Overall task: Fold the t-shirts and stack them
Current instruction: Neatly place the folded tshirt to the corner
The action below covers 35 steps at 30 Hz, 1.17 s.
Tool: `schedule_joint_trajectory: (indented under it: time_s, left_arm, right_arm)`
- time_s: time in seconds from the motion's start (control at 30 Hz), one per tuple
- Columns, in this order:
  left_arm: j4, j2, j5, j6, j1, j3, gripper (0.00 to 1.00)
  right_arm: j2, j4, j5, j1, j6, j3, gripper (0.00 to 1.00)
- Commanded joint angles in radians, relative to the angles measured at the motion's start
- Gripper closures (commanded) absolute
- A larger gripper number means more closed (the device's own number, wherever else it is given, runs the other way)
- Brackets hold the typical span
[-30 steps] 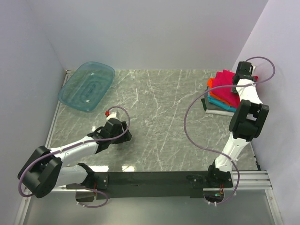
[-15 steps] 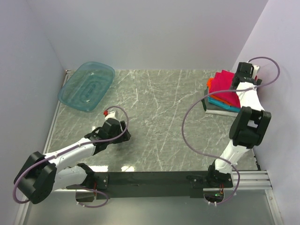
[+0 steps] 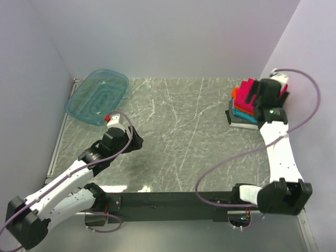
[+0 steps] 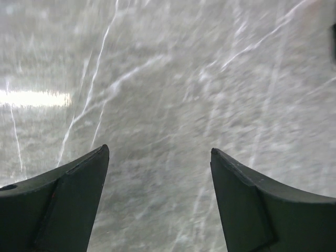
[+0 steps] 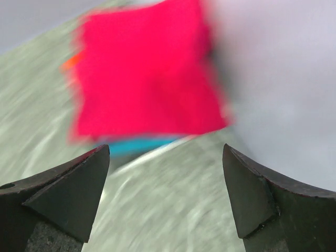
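The t-shirts (image 3: 245,107) are seen folded in one pile at the upper right of the top view, close to the wall (image 3: 307,63), with the crimson shirt (image 3: 244,95) on top, then the orange shirt (image 3: 234,94), the teal shirt (image 3: 245,113) and the grey-white shirt (image 3: 239,120) at the bottom. The right gripper (image 3: 255,93) is moving well above the pile with its jaws wide apart and nothing between them; the left gripper (image 3: 127,140) is spread wide too, over the table (image 3: 184,126) at the left, with nothing held. The pile could be spoiled from here — if the right gripper is dropped, the top shirt may be caught by a finger and dragged off, or the whole pile pushed crooked. In the top view all four colours and the tub (image 3: 97,97) at the upper left are shown, but the gap of the jaws is hard to make out. In the right wrist view the open jaws are shown plainly, with crimson in the upper middle and a strip of teal below it — yet the picture is blurred and the grey-white shirt cannot be picked out. In the left wrist view only table is shown between the fingers.
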Motion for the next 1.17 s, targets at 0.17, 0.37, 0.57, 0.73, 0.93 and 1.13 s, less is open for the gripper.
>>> schedule_joint_trajectory:
  time_s: [0.17, 0.37, 0.57, 0.73, 0.93, 1.13]
  left_arm:
    - [-0.143, -0.099, -0.084, 0.033, 0.004, 0.147, 0.14]
    - [-0.18, -0.128, -0.131, 0.03, 0.004, 0.187, 0.12]
    - [-0.229, -0.156, -0.191, 0.003, 0.004, 0.211, 0.11]
    - [-0.249, -0.193, -0.214, 0.001, 0.005, 0.222, 0.12]
    - [-0.248, -0.269, -0.248, 0.024, 0.004, 0.21, 0.11]
    - [-0.281, -0.274, -0.269, 0.03, 0.004, 0.224, 0.1]
  right_arm:
    - [-0.228, 0.045, -0.406, 0.242, 0.131, -0.236, 0.06]
    - [-0.33, 0.077, -0.563, 0.39, 0.203, -0.384, 0.06]
    - [-0.356, 0.112, -0.574, 0.458, 0.222, -0.538, 0.07]
    - [-0.357, 0.097, -0.545, 0.47, 0.188, -0.546, 0.07]
    - [-0.39, 0.091, -0.535, 0.472, 0.165, -0.544, 0.07]
    - [-0.385, 0.103, -0.554, 0.472, 0.162, -0.544, 0.07]
